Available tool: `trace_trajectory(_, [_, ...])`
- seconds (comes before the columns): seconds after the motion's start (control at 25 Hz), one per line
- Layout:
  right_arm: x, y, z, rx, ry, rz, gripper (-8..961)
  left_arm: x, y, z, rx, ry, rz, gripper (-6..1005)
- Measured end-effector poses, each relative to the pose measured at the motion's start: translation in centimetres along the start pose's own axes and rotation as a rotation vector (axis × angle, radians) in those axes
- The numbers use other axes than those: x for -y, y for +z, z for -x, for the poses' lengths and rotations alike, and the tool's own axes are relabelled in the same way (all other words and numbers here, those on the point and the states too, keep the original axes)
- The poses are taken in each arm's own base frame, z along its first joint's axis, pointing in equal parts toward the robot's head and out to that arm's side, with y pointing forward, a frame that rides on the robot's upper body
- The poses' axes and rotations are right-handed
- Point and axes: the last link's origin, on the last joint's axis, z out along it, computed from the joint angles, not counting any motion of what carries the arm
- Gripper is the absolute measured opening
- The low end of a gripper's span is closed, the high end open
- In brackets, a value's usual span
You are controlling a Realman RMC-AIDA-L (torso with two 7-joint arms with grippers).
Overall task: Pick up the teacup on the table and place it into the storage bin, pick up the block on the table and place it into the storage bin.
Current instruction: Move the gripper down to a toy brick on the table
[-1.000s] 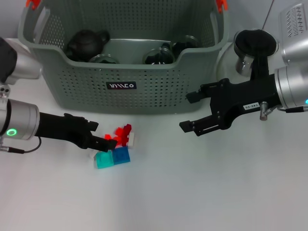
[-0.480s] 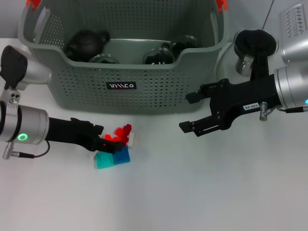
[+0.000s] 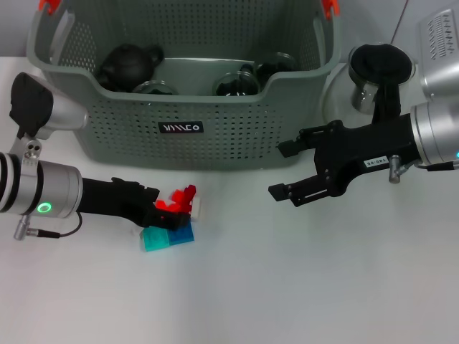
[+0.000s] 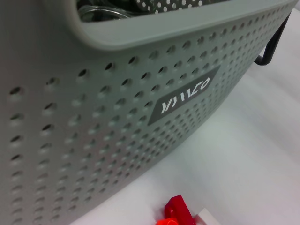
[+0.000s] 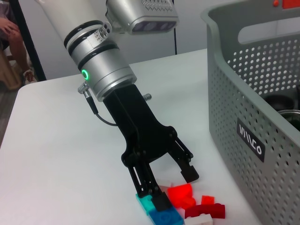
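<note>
Left tool [image 3: 163,213] at the blocks [image 3: 174,218], fingers spread around the red pieces.
The pile lies on the bench [image 3: 287,287] at 6 o'clock of the storage bin [image 3: 179,129]; right tool [image 3: 287,172] hangs open and empty at 3 o'clock.

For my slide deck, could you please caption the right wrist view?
Left claw open over the blocks beside the storage bin.

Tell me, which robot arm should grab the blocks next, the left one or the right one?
Probably the left. The left gripper is already down at the blocks, its fingers open around the red pieces on the table. The right gripper hangs open off to the side by the storage bin, farther from them.
</note>
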Motion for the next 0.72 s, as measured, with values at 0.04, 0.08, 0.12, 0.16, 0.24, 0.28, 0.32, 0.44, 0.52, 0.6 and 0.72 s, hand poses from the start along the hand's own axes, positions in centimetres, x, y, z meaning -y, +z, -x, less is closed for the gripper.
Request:
trace_trajectory(0.04, [-0.01,0.00,-0.02,0.000,0.001,0.000,877,-0.02,0.02,0.01,0.000,0.000,0.000,924])
trace_trajectory(0.08, [-0.01,-0.01,-0.05,0.000,0.001,0.000,877,-0.03,0.04,0.01,0.000,0.000,0.000,924])
trace_trajectory(0.12, [-0.02,-0.02,-0.08,0.000,0.002,0.000,877,-0.04,0.05,0.02,0.000,-0.001,0.000,924])
trace_trajectory(0.16, [-0.03,-0.02,-0.11,0.000,0.002,0.000,877,-0.04,0.05,0.01,0.000,-0.001,0.000,924])
trace_trajectory(0.24, [-0.04,-0.03,-0.15,0.000,0.003,0.000,877,-0.04,0.06,0.01,0.000,-0.001,0.000,924])
trace_trajectory(0.28, [-0.06,-0.03,-0.17,0.000,0.004,0.001,877,-0.06,0.09,0.02,0.000,-0.001,0.001,924])
trace_trajectory(0.32, [-0.07,-0.04,-0.18,-0.001,0.004,0.001,877,-0.08,0.12,0.05,0.000,-0.002,0.002,924])
trace_trajectory(0.44, [-0.09,-0.04,-0.19,-0.001,0.003,0.002,877,-0.07,0.18,0.09,0.000,-0.005,0.000,924])
trace_trajectory(0.52, [-0.09,-0.04,-0.18,-0.001,0.002,0.003,877,0.01,0.10,0.13,-0.002,-0.008,-0.003,923])
trace_trajectory(0.6, [-0.10,-0.04,-0.18,-0.001,0.002,0.003,877,0.03,-0.06,0.19,-0.004,-0.013,0.003,923])
trace_trajectory(0.72, [-0.07,-0.02,-0.11,0.000,-0.001,0.003,878,0.02,-0.22,0.18,-0.002,-0.017,0.009,923])
